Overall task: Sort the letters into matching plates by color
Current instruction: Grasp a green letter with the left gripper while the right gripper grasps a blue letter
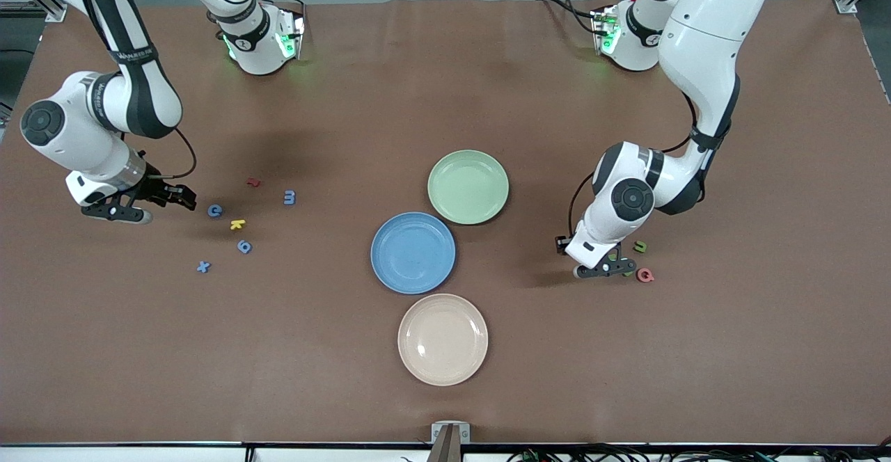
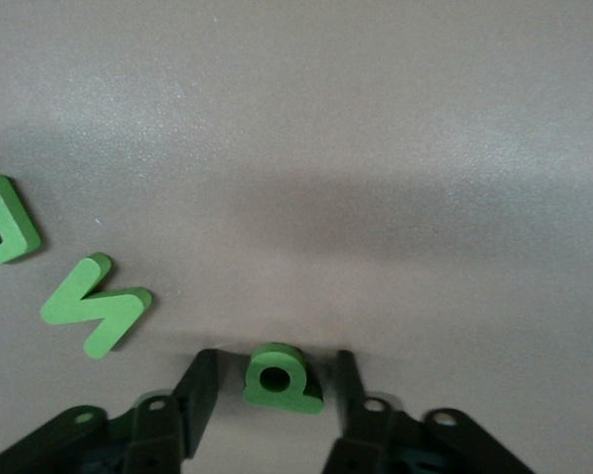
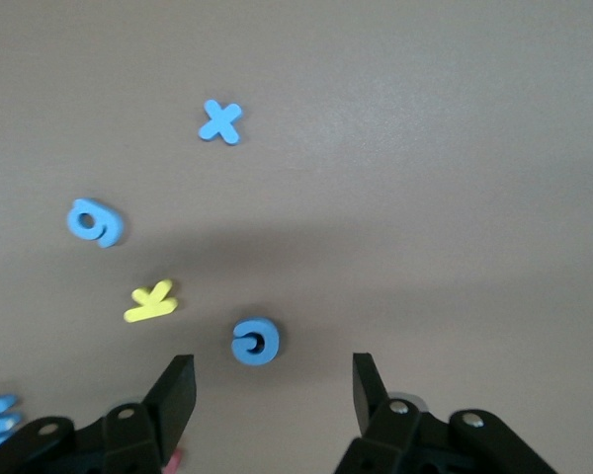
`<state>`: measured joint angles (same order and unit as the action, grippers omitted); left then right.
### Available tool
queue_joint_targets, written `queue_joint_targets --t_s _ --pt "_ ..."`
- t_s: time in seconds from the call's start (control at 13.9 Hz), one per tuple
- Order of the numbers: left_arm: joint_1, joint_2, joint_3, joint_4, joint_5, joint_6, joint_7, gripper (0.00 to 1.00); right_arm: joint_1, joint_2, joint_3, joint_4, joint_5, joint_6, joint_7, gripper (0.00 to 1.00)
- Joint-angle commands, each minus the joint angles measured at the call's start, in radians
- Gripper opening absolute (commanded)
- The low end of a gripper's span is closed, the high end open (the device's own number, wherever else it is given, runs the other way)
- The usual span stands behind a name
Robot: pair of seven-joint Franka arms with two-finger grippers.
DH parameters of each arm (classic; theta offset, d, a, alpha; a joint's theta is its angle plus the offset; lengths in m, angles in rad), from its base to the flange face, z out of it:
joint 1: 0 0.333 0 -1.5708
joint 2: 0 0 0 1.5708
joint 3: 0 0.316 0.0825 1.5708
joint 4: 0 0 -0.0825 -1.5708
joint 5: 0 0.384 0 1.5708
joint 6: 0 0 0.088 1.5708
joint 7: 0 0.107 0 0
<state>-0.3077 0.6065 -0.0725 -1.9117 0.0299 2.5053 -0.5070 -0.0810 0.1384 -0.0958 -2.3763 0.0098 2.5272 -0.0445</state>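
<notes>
A small green letter (image 2: pixel 282 377) lies flat on the table between the fingers of my left gripper (image 2: pixel 275 380), with a gap on each side; the gripper is open. Two more green letters (image 2: pixel 94 306) (image 2: pixel 0 222) lie beside it. In the front view this gripper (image 1: pixel 616 265) is down at the table by a green letter (image 1: pixel 640 246). My right gripper (image 3: pixel 273 380) is open, just short of a blue letter (image 3: pixel 254 342) (image 1: pixel 214 210). Other blue letters (image 1: pixel 289 197) (image 1: pixel 243 246) (image 1: pixel 202 266) lie near it. The green plate (image 1: pixel 468 187) and blue plate (image 1: pixel 413 252) are mid-table.
A cream plate (image 1: pixel 443 339) lies nearer the front camera than the blue plate. A yellow letter (image 1: pixel 237 224) and a red one (image 1: pixel 253 182) lie among the blue letters. A pink letter (image 1: pixel 645 275) sits beside the left gripper.
</notes>
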Motion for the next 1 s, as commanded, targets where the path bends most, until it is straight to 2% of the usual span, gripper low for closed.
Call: queue_joint_targets --t_s 0.0,0.36,0.72,0.93 --pt "-0.005 0.007 0.003 0.016 0.021 -0.002 -0.021 0.46 -0.011 0.065 0.008 -0.015 0.007 0.090 0.002 0.68" --pt "-0.005 0.006 0.003 0.016 0.021 -0.002 -0.021 0.25 -0.006 0.134 0.011 -0.024 0.009 0.128 0.003 0.69" --pt "-0.005 -0.028 0.003 0.016 0.021 -0.019 -0.033 0.23 -0.002 0.181 0.014 -0.024 0.010 0.160 0.005 0.70" --pt "-0.014 -0.079 -0.016 0.022 0.021 -0.110 -0.080 0.23 0.006 0.187 0.016 -0.024 0.010 0.160 0.005 0.71"
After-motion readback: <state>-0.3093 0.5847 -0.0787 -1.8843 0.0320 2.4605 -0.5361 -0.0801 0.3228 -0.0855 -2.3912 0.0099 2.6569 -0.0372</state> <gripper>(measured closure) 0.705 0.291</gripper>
